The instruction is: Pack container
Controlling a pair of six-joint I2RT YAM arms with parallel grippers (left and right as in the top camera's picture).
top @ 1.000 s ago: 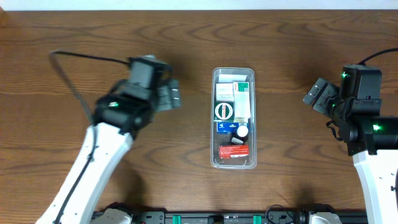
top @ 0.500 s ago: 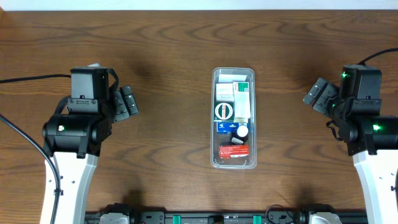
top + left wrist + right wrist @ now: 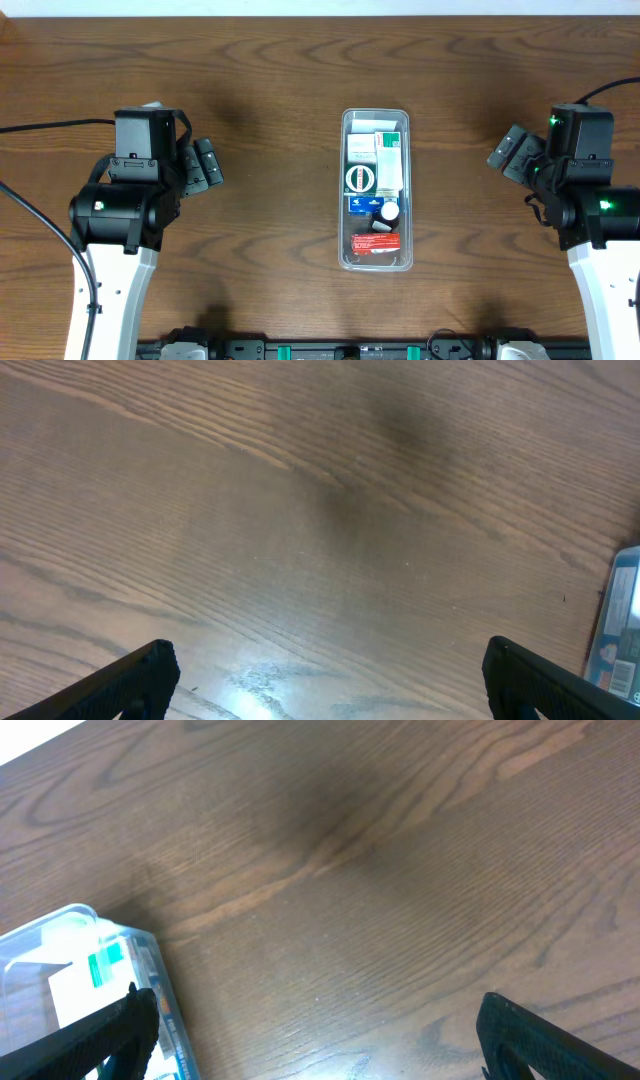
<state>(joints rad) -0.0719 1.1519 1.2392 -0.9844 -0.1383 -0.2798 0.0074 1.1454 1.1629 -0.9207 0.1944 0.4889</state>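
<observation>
The clear plastic container stands lengthwise at the table's middle, filled with several small boxes and bottles: white and green boxes at the far end, a blue box, a red pack at the near end. My left gripper is open and empty, well left of it; the left wrist view shows bare wood between its fingers and the container's edge at far right. My right gripper is open and empty, right of the container; its wrist view shows the container's corner at lower left beside its fingers.
The brown wooden tabletop stretches all round the container. A black cable runs off to the left from the left arm. The table's far edge runs along the top of the overhead view.
A second ago the left arm was nearer the container, blurred in motion; it swung back left to its present place. No change in the last half second. The right arm has not moved.
</observation>
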